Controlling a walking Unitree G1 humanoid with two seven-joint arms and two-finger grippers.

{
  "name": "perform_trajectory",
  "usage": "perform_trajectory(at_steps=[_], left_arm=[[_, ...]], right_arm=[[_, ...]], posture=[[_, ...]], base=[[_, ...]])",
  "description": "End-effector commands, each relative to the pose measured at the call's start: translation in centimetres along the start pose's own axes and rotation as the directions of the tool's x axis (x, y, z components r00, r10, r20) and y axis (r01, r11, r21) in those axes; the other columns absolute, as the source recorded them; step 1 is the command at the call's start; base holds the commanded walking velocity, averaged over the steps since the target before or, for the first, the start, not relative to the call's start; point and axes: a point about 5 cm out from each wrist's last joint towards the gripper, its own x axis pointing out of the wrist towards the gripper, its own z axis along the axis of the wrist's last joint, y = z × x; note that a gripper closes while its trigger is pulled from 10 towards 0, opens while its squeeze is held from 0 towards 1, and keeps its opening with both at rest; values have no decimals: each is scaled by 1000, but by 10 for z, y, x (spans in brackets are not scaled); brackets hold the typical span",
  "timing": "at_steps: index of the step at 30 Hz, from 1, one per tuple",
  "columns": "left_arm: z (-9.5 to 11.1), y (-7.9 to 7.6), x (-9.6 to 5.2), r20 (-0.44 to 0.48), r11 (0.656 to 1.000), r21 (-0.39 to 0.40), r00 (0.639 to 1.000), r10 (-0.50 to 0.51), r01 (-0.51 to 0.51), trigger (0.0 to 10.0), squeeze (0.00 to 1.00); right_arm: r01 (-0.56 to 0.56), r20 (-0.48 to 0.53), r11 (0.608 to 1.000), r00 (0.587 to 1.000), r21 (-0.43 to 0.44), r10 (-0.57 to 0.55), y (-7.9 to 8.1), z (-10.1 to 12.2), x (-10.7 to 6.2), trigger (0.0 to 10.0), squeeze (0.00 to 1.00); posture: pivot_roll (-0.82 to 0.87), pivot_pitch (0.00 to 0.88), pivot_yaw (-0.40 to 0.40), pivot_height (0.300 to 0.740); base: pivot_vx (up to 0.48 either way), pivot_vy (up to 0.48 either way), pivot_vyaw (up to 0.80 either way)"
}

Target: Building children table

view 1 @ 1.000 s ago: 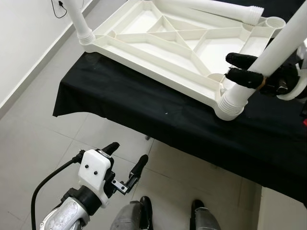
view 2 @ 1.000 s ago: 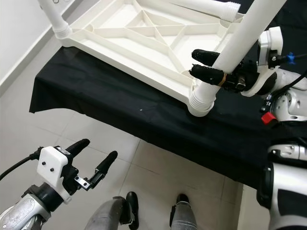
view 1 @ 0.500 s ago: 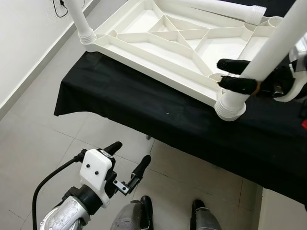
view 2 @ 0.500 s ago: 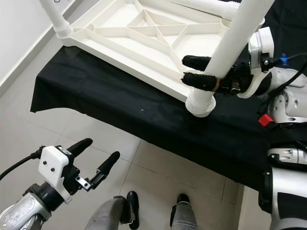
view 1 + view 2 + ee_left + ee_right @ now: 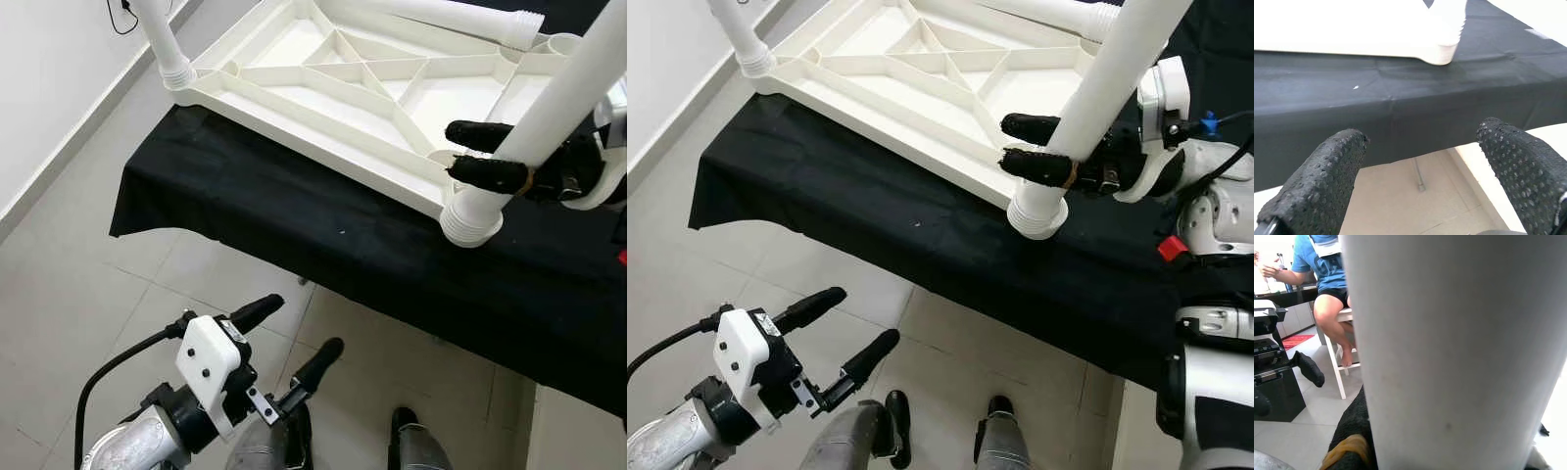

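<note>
On the black-draped counter (image 5: 294, 215) the upturned white plastic tabletop (image 5: 343, 93) has two legs socketed, the right gripper (image 5: 1043, 147) clamping the near white tubular leg (image 5: 1097, 108), another loose, left gripper (image 5: 847, 328) gaping idle.

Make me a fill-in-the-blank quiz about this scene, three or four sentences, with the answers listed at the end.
1. The right gripper is shut on a white table ____ just above its ribbed base.
2. The white tabletop lies upside down on a cloth whose colour is ____.
3. The left gripper hangs over the tiled floor with its fingers ____.
4. On the far left corner of the tabletop, another leg already stands ____.

Answers: leg; black; open; upright
</note>
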Motion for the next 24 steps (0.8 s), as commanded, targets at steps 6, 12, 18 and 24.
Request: perform_trajectory(at_steps=[6,12,18,24], left_arm=[[0,-4,-2,-4,1000,4,1000,-22,22,10000,0],[1,-4,-2,1,1000,11,1000,-25,25,10000,0],[1,-4,-3,7,999,12,999,-34,34,10000,0],[1,-4,-4,9,999,11,999,-38,37,10000,0]], right_arm=[[60,-48,998,997,20,-59,-2,-9,-8,10000,0],[81,-48,997,996,8,-81,-5,-13,-1,10000,0],[91,-47,996,995,3,-91,-6,-13,0,10000,0],[92,-44,996,995,-6,-93,-5,-11,-1,10000,0]], posture=[[98,399,124,740],[101,399,124,740],[102,399,122,740],[101,402,125,740]], base=[[0,0,0],[0,0,0],[0,0,0],[0,0,0]])
